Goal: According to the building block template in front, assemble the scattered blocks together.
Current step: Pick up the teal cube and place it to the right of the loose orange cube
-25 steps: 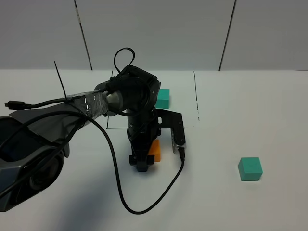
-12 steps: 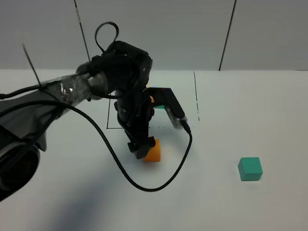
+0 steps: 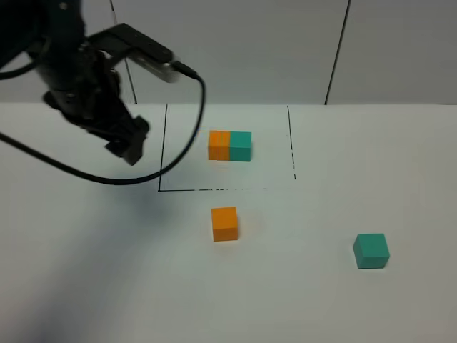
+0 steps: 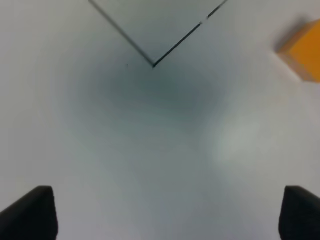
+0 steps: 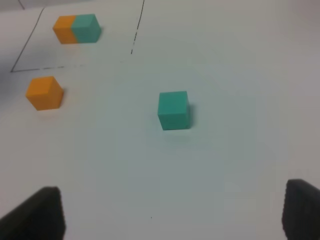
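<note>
Your matte orange cube (image 3: 224, 224) and teal cube (image 3: 371, 251) lay well apart. Your left fingers (image 4: 30, 212) and right fingers (image 5: 40, 212) stood spread, empty.

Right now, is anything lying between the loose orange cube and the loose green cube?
No. Only bare white tabletop lies between the orange cube and the teal cube; the high view and the right wrist view both show it.
</note>
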`<state>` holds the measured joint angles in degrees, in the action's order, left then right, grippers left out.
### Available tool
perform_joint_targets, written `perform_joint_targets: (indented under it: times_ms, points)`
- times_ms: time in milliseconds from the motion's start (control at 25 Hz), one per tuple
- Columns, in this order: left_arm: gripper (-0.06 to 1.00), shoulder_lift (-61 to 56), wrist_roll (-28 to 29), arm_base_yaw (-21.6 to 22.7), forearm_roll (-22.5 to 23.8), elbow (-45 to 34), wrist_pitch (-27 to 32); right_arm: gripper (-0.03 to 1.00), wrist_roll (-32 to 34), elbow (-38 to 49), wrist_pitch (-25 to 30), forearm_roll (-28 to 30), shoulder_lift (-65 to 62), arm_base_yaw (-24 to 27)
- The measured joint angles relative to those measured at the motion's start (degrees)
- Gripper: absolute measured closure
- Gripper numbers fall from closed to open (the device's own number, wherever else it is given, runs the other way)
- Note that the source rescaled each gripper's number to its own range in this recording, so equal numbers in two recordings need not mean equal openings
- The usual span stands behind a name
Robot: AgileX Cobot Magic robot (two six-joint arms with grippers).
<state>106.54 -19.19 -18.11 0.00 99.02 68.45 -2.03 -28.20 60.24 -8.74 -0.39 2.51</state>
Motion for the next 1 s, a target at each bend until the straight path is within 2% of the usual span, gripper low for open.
perform_joint_targets:
  times_ms: [240,320,400,480,600,800,920,1000]
  points:
    - [0.13,-16.8,3.8,13.0,0.5,-21.4,0.0,0.22,0.0,0.0,0.0,0.0,0.0,0.0]
    - [0.14,-23.8,5.6,16.1,0.6,-29.8,-0.6,0.22,0.0,0.0,0.0,0.0,0.0,0.0]
    - [0.15,-32.5,7.6,18.5,0.6,-36.8,-3.8,0.22,0.0,0.0,0.0,0.0,0.0,0.0]
    - [0.16,-40.6,10.1,19.5,1.3,-43.1,-6.6,0.22,0.0,0.0,0.0,0.0,0.0,0.0]
    - [0.17,-53.4,14.4,19.6,4.3,-49.7,-7.4,0.22,0.0,0.0,0.0,0.0,0.0,0.0]
    - [0.19,-71.8,23.7,19.6,9.2,-55.9,-4.0,0.22,0.0,0.0,0.0,0.0,0.0,0.0]
    - [0.2,-79.5,25.4,19.6,9.5,-59.6,-3.5,0.22,0.0,0.0,0.0,0.0,0.0,0.0]
    - [0.21,-83.7,24.7,19.6,7.6,-61.8,-3.4,0.22,0.0,0.0,0.0,0.0,0.0,0.0]
